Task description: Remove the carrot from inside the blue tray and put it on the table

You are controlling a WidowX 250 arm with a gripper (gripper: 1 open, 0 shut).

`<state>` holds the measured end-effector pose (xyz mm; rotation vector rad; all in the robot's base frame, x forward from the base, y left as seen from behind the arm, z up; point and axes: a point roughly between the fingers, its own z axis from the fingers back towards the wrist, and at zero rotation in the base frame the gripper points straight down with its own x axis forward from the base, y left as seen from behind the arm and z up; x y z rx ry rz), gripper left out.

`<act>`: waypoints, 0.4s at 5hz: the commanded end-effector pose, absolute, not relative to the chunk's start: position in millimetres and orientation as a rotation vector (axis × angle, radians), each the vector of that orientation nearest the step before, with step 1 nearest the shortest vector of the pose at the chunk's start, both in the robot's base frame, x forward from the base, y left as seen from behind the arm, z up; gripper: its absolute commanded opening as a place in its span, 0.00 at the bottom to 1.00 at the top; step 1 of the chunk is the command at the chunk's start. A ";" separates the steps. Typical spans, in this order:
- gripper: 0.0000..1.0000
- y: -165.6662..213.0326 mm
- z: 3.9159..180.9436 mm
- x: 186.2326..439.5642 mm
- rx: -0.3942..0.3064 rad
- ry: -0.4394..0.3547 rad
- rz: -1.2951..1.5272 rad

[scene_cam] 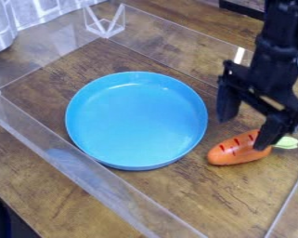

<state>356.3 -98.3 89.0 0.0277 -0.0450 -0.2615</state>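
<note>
The orange carrot point(236, 149) lies on the dark wooden table point(188, 200) just right of the blue tray point(136, 121), its green top point(288, 142) pointing right. The tray holds nothing. My black gripper point(254, 112) hangs above the carrot, pointing down, open, its two fingers point(226, 96) spread apart and clear of the carrot. Nothing is between them.
A clear plastic barrier wall point(64, 158) runs along the front left of the table. A clear stand point(105, 19) sits at the back, with a grey object point(0, 28) at the far left corner.
</note>
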 end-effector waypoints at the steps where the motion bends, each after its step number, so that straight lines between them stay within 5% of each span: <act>1: 1.00 -76.4 153.0 355.9 0.043 -0.184 -0.174; 2: 1.00 -55.2 163.1 347.5 0.038 -0.185 -0.091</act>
